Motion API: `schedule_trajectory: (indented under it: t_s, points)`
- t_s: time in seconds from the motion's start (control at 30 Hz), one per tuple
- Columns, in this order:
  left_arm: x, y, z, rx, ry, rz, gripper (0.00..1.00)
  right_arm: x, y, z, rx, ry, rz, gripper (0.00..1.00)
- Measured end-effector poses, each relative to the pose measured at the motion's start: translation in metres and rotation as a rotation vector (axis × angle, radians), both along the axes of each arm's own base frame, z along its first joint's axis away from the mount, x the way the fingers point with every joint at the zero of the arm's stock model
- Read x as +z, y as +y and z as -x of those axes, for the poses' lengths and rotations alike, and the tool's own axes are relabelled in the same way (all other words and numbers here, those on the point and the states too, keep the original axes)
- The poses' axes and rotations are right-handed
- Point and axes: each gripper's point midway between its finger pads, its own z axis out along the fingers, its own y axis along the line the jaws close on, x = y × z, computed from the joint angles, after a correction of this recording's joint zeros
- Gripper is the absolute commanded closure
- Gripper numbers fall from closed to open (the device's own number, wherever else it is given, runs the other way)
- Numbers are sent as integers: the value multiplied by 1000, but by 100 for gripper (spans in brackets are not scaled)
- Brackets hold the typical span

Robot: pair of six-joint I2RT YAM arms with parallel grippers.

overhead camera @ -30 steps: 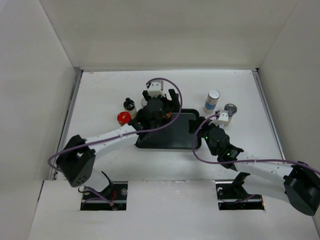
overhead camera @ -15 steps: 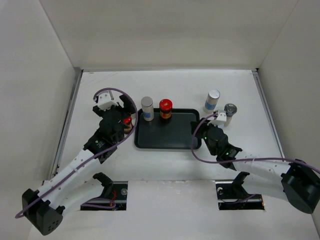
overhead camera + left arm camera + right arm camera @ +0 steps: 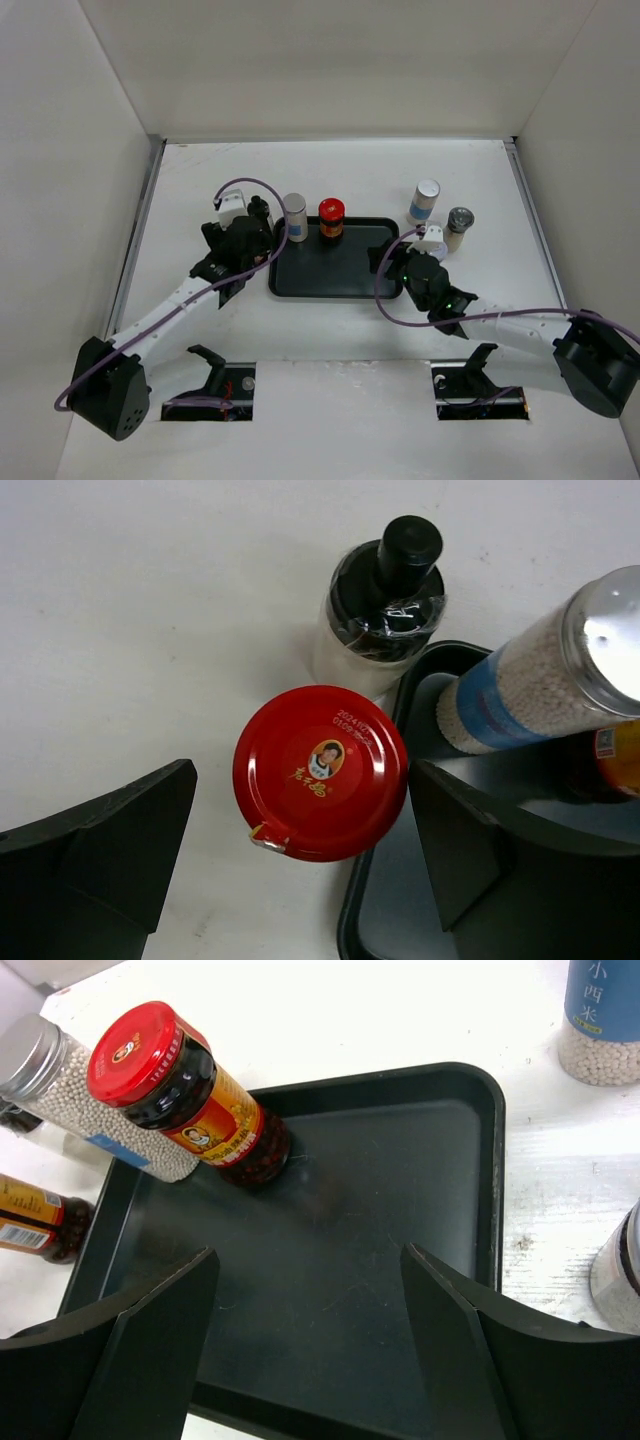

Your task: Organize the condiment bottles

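The left tool (image 3: 302,770) hangs spread wide over a red-capped jar (image 3: 320,772), gripping nothing yet. The jar stands on the bench (image 3: 150,610) just beside the left edge of the tray (image 3: 385,910). To my eye the grab comes next, and room is tight. The right-hand finger (image 3: 465,850) sits over the tray rim, and a black-capped bottle (image 3: 385,600) stands just beyond the jar on its far side. I'd drop straight down, close on the glass below the cap, then lift clear of the rim before moving across. The right tool (image 3: 310,1252) hovers spread and empty above the tray's right half.
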Motion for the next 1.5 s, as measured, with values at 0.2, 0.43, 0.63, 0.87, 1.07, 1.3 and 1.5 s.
schedule_trajectory:
  t_s: [0.2, 0.43, 0.63, 0.87, 1.07, 1.3, 1.5]
  points:
    - [-15, -3, -9, -7, 33, 11, 15, 1, 2, 0, 5, -1, -1, 19]
    - [-42, -7, -10, -12, 101, 22, 41, 1, 2, 1, 8, -2, 2, 19]
    - [-39, -6, -7, -16, 99, 23, 64, 1, 2, 1, 9, -1, 3, 19]
    - [4, 2, 14, -22, 4, -22, 66, 1, 5, 3, 18, -2, 6, 19]
    - [59, -39, 23, -139, -106, 10, 66, 5, 4, 3, 14, -15, 4, 20]
    - [54, -157, 29, -412, -90, 39, 66, 36, -12, 0, -39, -85, -51, 71]
    - [9, -221, 23, -536, -11, 31, 66, 59, -33, 2, -114, -127, -96, 73]
